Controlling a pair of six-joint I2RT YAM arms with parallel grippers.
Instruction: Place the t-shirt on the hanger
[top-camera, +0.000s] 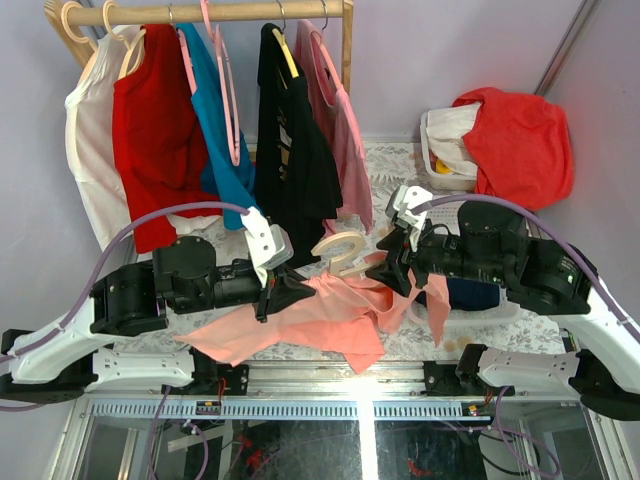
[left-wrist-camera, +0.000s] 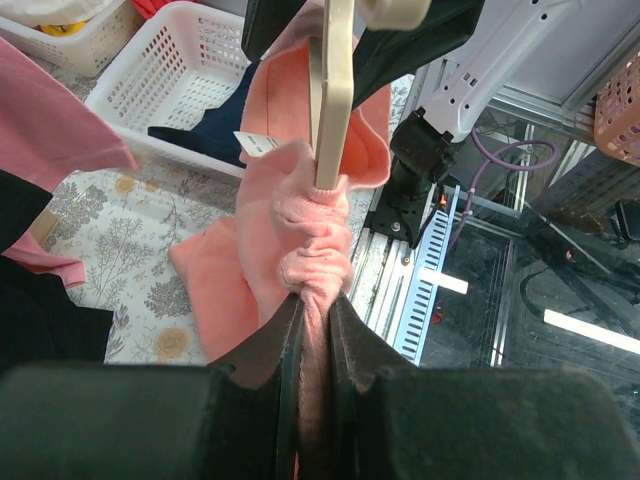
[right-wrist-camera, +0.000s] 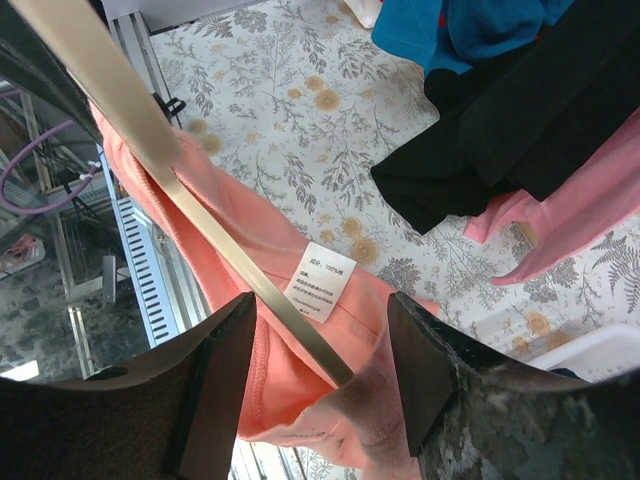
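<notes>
The overhead view alone shows both arms whole. Each reaches inward, low over the table (top-camera: 395, 165), with its forearm nearly level. The left claw (top-camera: 272, 292) and right claw (top-camera: 397, 268) face each other, and the hanger (top-camera: 345, 252) stands between them, hook up. The t-shirt (top-camera: 300, 325) sags from the left claw across to the right one, and a strip of it hangs down just past the right claw. Beyond both claws a rail (top-camera: 220, 12) carries hung clothes, and a basket (top-camera: 432, 150) sits further out past the right claw.

The left wrist view shows what the overhead view hides. The left claw is clenched on a bunched fold of the t-shirt, its fingers (left-wrist-camera: 285, 350) pressed against the cloth from both sides. Directly ahead of the tips, one end of the hanger sinks into that bunch. Whether the wood itself is pinched cannot be told.

In the right wrist view the right claw is released, its fingers (right-wrist-camera: 215, 370) set wide apart. The hanger's flat arm slants through the gap unpinched, with the t-shirt beneath it and a white label (right-wrist-camera: 322, 283) between the tips. Ahead of this claw the patterned table lies bare. Further ahead and to one side, the hems of a black garment (right-wrist-camera: 500, 130) and a pink top (right-wrist-camera: 570, 210) hang close. On the other side the table's near edge and the metal frame run alongside the claw.
</notes>
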